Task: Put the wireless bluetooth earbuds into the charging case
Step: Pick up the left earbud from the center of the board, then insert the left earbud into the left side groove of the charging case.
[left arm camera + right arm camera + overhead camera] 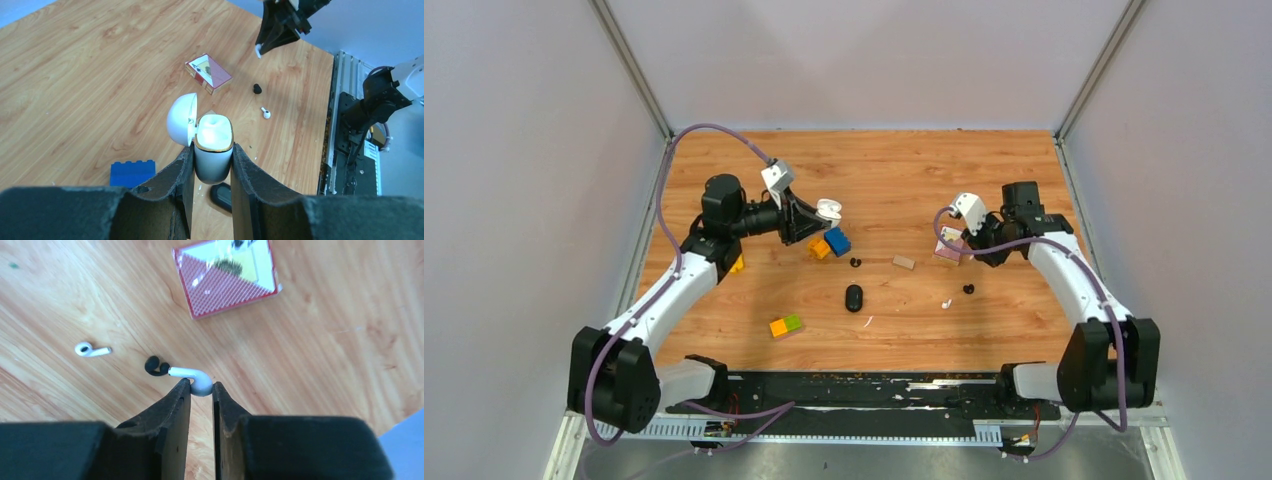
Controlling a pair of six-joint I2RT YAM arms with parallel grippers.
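- One wooden surface [724, 170], closed in by pale panels on three sides.
- Two white-and-black arms: the left arm [674, 280] reaches toward the middle, and the right arm [1064, 265] bends inward from the right.
- One card box [225, 277] with a red patterned face lies flat near the right end effector. Its print is too small to read.
- Toy blocks: one blue block [837, 241] with one orange block [820, 249] just beside it, one yellow block [737, 265] by the left arm, one joined orange-and-green pair [785, 325], and one plain tan block [904, 262].
- One black oval case [854, 298] lies shut near the middle.
- One white charging case [214, 135] with a gold rim and its lid [180, 120] swung open is held above the surface. The left end effector [213, 162] pinches its body from both sides.
- Four earbuds:
  - The held white earbud [192, 377] is pinched by its head in the right end effector [201, 390], above the surface.
  - The loose white earbud [91, 349] lies on the wood.
  - One black earbud [968, 289] lies near the loose white one.
  - The other black earbud [856, 263] lies between the blue and tan blocks.
- One thin white sliver [867, 321] lies by the black case.
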